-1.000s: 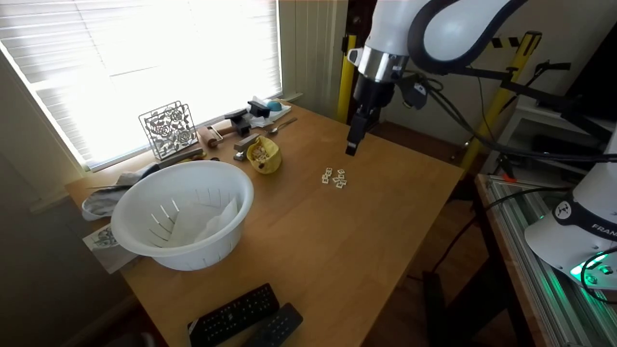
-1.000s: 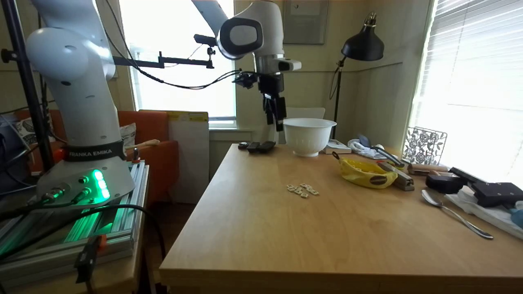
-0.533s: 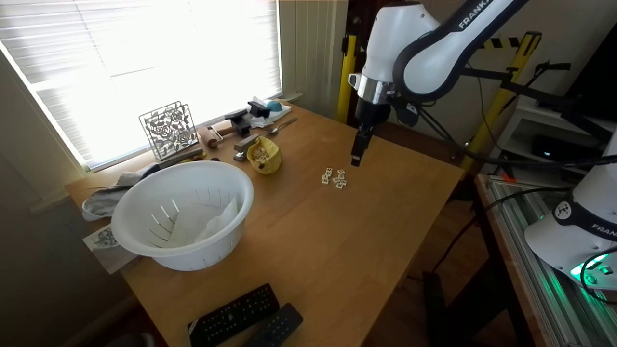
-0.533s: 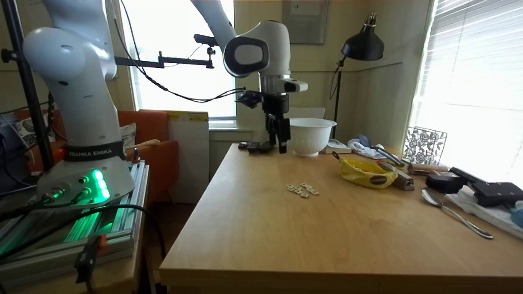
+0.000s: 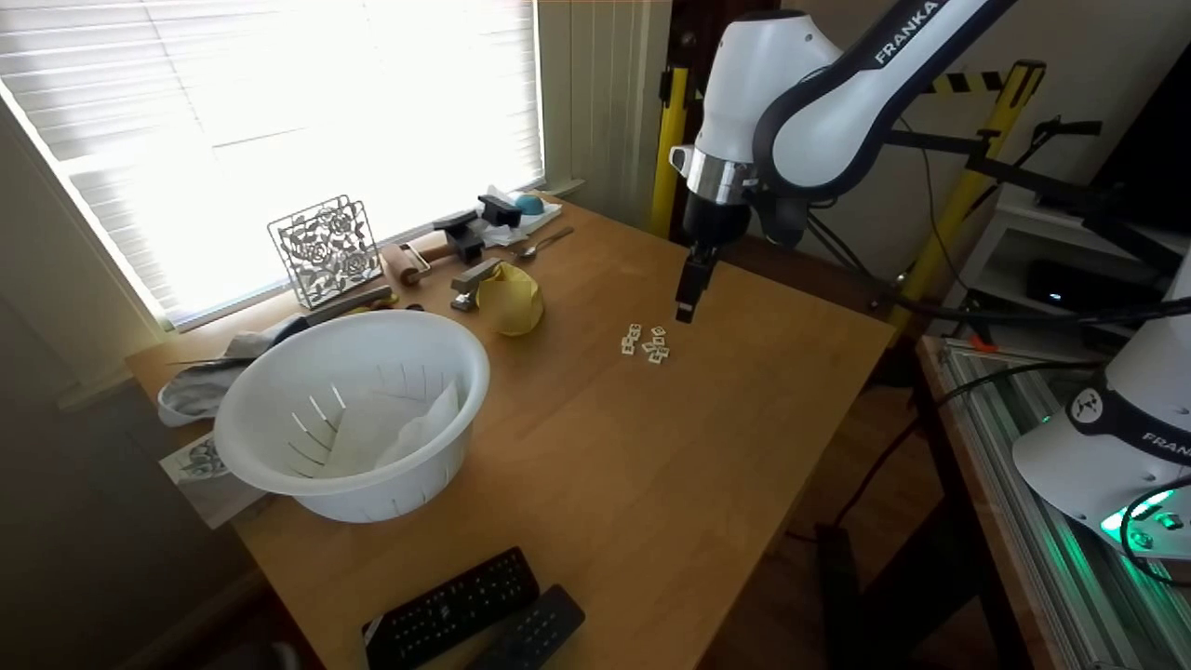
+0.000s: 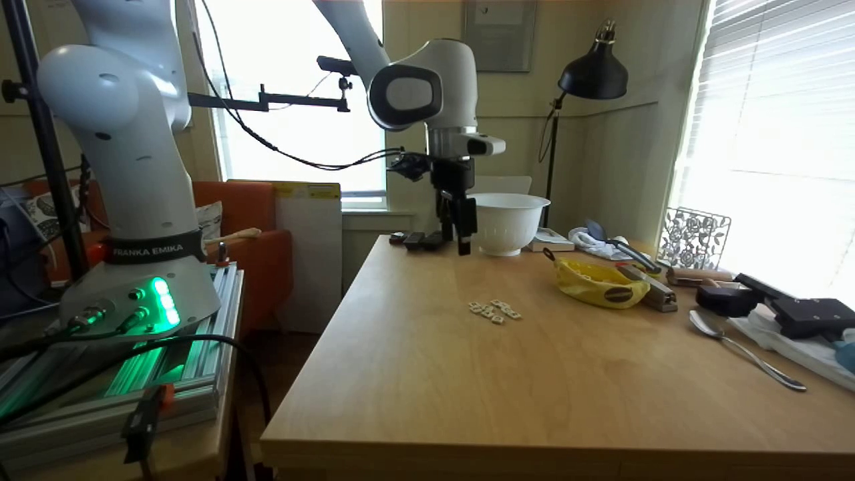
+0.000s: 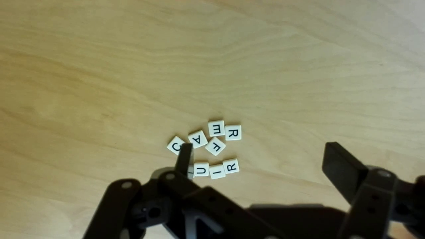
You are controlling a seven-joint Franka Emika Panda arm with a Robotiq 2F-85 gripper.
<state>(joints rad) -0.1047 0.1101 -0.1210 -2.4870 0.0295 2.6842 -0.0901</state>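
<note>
White square tiles (image 7: 215, 146): eight-plus
Long black remotes (image 5: 453, 607): two, tiles' seven o'clock
Black pincer (image 7: 259, 154): spread wide, part-blocks C tile

Counter (image 6: 554, 381): smooth, low-gloss, grained wood. Letter tiles (image 7: 215, 146): smooth, plastic in appearance. Fingers (image 7: 342, 170): matt surface. Bowl (image 6: 507, 224): smooth plastic. Spoon (image 6: 706, 324): glossy metal. Pouch (image 6: 594, 284): creased cloth. Rack (image 5: 327, 251): openwork metal.
</note>
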